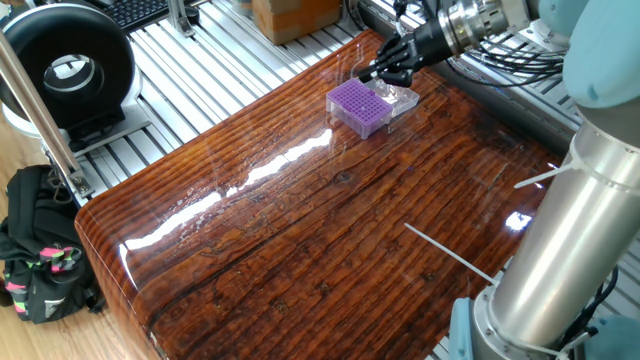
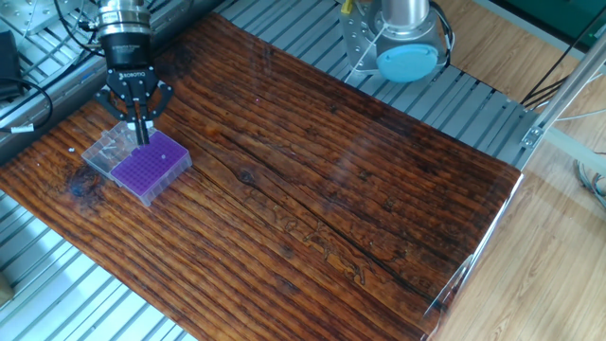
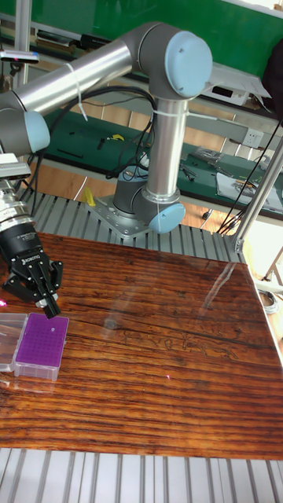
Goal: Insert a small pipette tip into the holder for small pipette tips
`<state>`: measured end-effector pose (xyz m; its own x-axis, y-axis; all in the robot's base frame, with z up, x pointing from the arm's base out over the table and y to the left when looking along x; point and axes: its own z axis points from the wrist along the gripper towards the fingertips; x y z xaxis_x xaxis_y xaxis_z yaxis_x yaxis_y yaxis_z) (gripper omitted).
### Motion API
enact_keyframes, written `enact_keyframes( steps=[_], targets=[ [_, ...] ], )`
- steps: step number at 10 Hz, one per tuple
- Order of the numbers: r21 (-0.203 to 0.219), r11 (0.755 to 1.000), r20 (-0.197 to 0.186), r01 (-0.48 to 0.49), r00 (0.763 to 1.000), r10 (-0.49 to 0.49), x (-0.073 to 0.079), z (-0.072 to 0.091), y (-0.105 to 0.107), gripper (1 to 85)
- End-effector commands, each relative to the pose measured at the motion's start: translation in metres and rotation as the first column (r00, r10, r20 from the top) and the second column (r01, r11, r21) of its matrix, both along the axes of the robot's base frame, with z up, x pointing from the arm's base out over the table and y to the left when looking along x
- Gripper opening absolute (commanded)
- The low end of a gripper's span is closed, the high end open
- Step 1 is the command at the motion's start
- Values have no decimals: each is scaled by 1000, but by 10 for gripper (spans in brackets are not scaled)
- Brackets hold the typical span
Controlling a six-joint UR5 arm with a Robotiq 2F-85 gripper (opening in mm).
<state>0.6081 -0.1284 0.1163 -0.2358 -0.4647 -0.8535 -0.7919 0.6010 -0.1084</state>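
The claw [image 2: 142, 135] is pointing at a slant over the far edge of the purple rack [image 2: 151, 166], its fingers [image 2: 143, 131] lying close together. Whether they are holding anything is not possible to see. The rack is sitting in a clear box [image 2: 107, 151] on the wooden worktop [image 2: 312, 189]. A blue arm base [image 2: 409, 49] is standing behind the worktop.

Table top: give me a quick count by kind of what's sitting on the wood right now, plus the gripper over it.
Purple tip racks: 1, the holder for small pipette tips
Clear plastic boxes: 1, the clear box beside and under the rack
Grippers: 1, the gripper, fingers close together over the rack's edge; any tip between them is too small to see
Total: 3
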Motion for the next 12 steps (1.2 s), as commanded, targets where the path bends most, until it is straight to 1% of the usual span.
enact_keyframes(
  steps=[1,3,5,6,7,10,12],
  targets=[
    [36,999,20,5,1000,-5,5,-2,0,10],
    [43,999,25,-1,1000,0,4,-5,-2,10],
    [53,999,29,-4,1000,2,7,-9,-1,10],
    [57,998,23,3,1000,-4,9,-13,-1,10],
    [66,998,13,11,1000,-12,10,-16,2,10],
    [67,997,5,42,999,-42,18,-19,11,10],
    [84,995,4,49,999,-50,21,-22,18,10]
  ],
)
